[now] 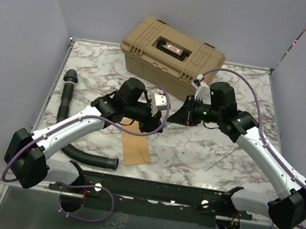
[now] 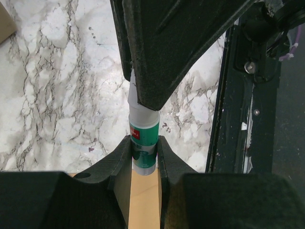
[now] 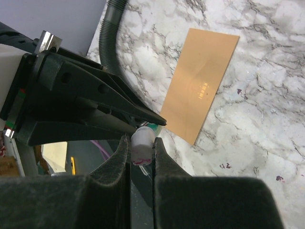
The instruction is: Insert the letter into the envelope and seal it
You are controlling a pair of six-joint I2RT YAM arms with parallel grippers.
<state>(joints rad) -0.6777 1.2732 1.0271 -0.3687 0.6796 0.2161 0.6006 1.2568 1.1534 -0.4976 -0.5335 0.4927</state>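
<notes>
**Glue stick held between both arms: cap pull in hand**

Obs.: The left end effector [image 2: 144, 155] is narrow and clamped on the green-labelled barrel of the glue stick [image 2: 144, 133]. The right end effector [image 3: 140, 149] is narrower and pinches the white cap [image 3: 142, 139] at the opposite end. The stick bridges the two, raised above the surface [image 1: 205, 152].

Judgement: The step looks like uncapping ahead of sealing, though recapping cannot be ruled out.

To do it well:
- Draw the cap straight along the stick's axis, directly away from the left end effector, with no sideways bend.
- The right pinch sits near the cap's end, so a skewed pull could slip off.
- The left clamp should stay firm so the barrel neither slides nor twists.

Envelope [image 3: 200, 90]: It lies flat on the surface beneath the left end effector, to the left of the right end effector's tips and slightly nearer me. It shows as a plain kraft rectangle with faint print. The flap cannot be made out, so I cannot tell whether it is open or closed.

Letter: No separate sheet appears in any view. It is probably already inside the envelope, but this is unconfirmed.

Tan case [image 1: 172, 50]: It sits beyond both end effectors with its lid down, so its contents are hidden.
</notes>
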